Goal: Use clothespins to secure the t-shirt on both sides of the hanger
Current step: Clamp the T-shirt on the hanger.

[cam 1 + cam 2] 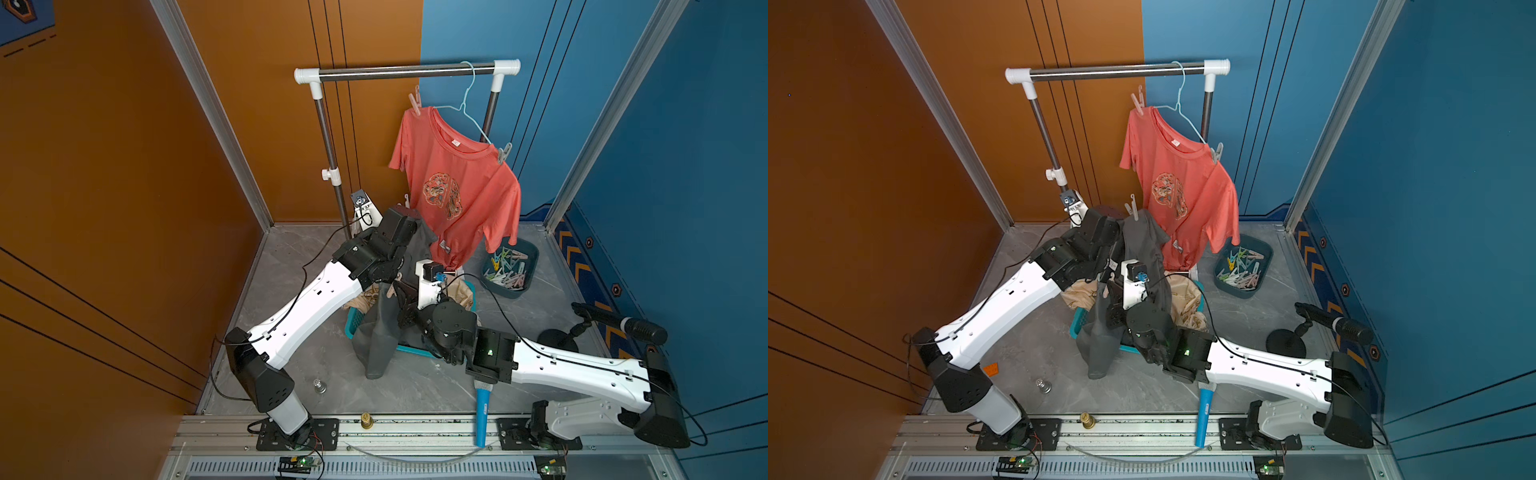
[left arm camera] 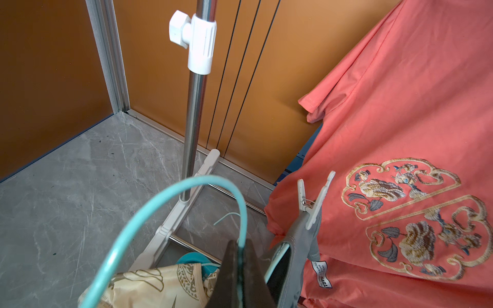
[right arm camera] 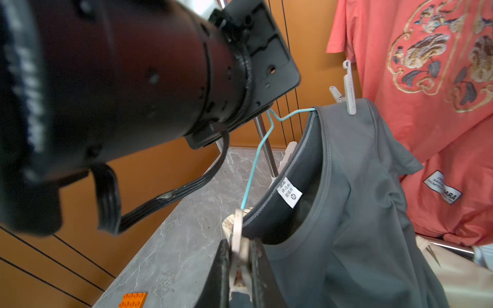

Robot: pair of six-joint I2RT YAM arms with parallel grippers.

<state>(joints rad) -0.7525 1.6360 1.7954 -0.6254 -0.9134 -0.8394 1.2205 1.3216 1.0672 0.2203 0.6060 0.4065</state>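
My left gripper (image 2: 241, 246) is clamped on the teal hanger (image 2: 186, 184); my right gripper (image 3: 240, 246) squeezes a beige clothespin (image 3: 237, 229) at the collar of the grey t-shirt (image 3: 360, 213) — a white clothespin (image 3: 349, 90) pins the far shoulder. If the mouth misses the wire, I'd bite cloth alone — the shirt could slide.

One o'clock of the grey t-shirt (image 1: 1144, 237) is blocked by the coral shirt (image 1: 1183, 183); bare bench (image 1: 1142, 395) is found at six.

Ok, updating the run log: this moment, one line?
left gripper: shut on hanger | right gripper: shut on beige clothespin at grey t-shirt collar | white clothespin: clipped on other shoulder
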